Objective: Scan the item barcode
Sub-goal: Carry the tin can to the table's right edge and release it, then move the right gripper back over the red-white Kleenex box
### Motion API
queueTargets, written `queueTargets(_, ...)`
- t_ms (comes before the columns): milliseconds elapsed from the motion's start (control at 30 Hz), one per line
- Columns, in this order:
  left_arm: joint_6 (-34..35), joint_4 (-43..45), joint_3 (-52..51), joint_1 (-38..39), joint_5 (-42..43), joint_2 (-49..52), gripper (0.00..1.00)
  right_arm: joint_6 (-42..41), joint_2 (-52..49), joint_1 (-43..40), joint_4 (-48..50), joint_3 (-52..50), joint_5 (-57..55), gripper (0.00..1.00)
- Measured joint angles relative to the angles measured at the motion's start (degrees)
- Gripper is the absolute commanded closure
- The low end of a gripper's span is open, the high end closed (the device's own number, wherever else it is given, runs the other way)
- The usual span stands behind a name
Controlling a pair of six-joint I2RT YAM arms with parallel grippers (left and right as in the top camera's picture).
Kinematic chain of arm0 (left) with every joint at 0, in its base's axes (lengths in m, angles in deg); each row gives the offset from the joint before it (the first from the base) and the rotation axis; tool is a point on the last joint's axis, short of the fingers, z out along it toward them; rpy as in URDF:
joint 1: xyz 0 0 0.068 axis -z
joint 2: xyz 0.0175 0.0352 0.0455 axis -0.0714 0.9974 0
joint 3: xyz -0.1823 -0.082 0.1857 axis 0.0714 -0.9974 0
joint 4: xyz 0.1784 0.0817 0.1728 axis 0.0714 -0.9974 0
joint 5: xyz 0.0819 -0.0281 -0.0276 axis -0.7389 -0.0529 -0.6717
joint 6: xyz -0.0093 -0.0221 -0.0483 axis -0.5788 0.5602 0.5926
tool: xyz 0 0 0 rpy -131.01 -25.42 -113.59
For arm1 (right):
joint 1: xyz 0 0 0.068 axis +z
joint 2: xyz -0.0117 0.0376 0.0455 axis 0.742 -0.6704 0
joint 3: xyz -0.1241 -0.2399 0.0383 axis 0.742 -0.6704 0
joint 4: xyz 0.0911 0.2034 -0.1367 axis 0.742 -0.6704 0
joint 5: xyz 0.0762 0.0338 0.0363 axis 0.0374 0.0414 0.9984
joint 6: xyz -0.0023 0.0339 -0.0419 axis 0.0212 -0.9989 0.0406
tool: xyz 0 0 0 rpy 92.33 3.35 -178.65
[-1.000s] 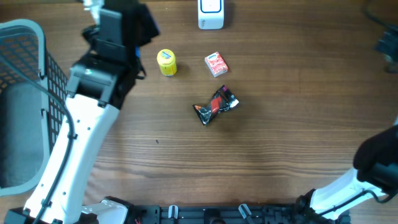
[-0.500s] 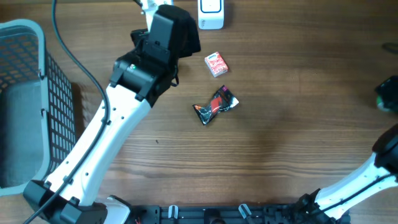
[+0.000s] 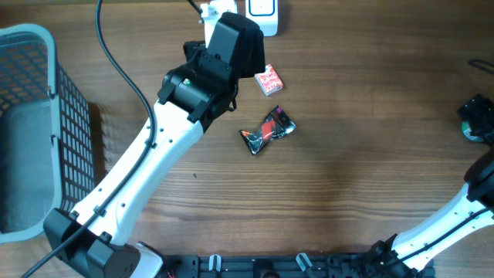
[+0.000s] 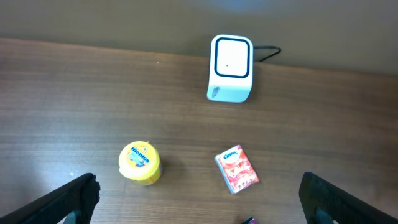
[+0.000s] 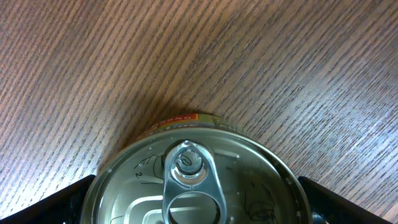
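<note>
Overhead: white scanner (image 3: pixel 262 17) stood at the 12 o'clock edge of the wooden table (image 3: pixel 347 185), partly covered by the left arm. Small red carton (image 3: pixel 268 80) lay flat just toward 6 o'clock from it. Crumpled black-and-red packet (image 3: pixel 267 131) lay near table centre, at 6 o'clock from the carton and apart from it. Grey mesh basket (image 3: pixel 35 35) sat at the 9 o'clock edge. Left gripper (image 4: pixel 198 198) hung over the far half of the table, fingers spread to their widest, nothing held between them. In its wrist view the scanner's blue-outlined face pointed up, with a dark cable (image 4: pixel 267 55) leaving it toward 3 o'clock. A yellow round tub (image 4: pixel 140 163) stood at 9 o'clock from the carton, well clear of it; the tub was hidden under the arm in the overhead view. Right gripper (image 5: pixel 199 199) sat at the table's 3 o'clock edge, fingers spread wide either side of a ring-pull can (image 5: pixel 199 177) standing upright on the wood. Could not tell whether the pads touched the can's wall; no grip apparent.
</note>
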Motion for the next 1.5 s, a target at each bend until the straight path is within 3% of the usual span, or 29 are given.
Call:
queueTargets(233,-0.8,3.1,0.0,0.0,0.0,0.0,0.00,0.1,1.8,0.0,-1.7,-0.6,0.6,0.00)
queueTargets(400,-1.2,5.9,0.0,0.0,-2.8,0.0,0.00,0.1,11.5,0.0,-2.4,-1.1,5.5,0.00)
queueTargets(600,-1.5,7.1,0.0,-1.7,-7.0,-3.3,0.00,1.0,29.3,0.2,-1.6,-0.9,24.0,0.00)
queueTargets(700,-1.5,5.9,0.0,-5.3,-8.0,-8.1,0.00,1.5,32.4,3.1,-1.3,-0.3,31.0,0.00)
queueTargets(967,-1.5,0.5,0.1,-12.5,-9.5,-21.5,0.00,-1.1,25.4,27.1,-3.1,-0.3,23.5,0.00)
queueTargets(1200,-1.5,-6.1,0.3,-15.0,-10.0,-23.2,0.00,-0.8,15.5,48.9,-0.9,-0.1,18.8,0.00)
queueTargets(1500,-1.2,-7.4,0.3,-16.2,-10.1,-22.4,0.00,3.3,3.9,59.1,-3.1,0.9,13.5,0.00)
